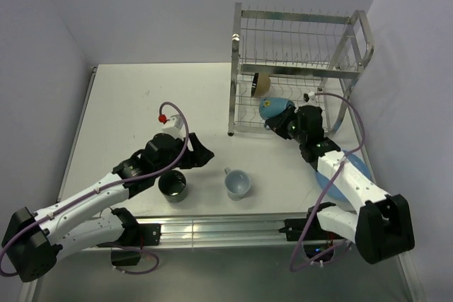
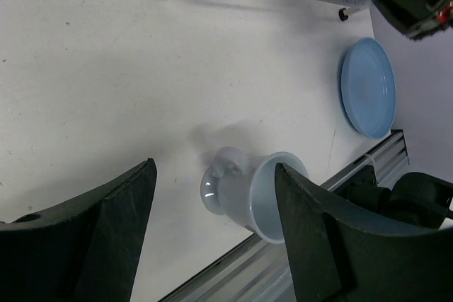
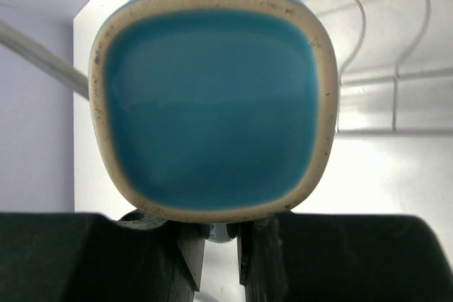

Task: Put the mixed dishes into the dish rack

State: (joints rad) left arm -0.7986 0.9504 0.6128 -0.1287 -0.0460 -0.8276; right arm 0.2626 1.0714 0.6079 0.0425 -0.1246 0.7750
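Bowl (image 1: 262,84) close behind blue mug (image 1: 274,108)

White table (image 1: 120,118) is bearing four items: the dish rack (image 1: 232,83) is standing at far right; a dark mug (image 1: 173,186) and a white mug (image 1: 238,183) are sitting upright, apart, near the front edge; a light blue plate (image 2: 368,88) is lying flat at front right.

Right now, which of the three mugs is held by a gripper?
The light blue mug, clamped in the right gripper by the rack; the dark mug and the white mug sit free on the table.
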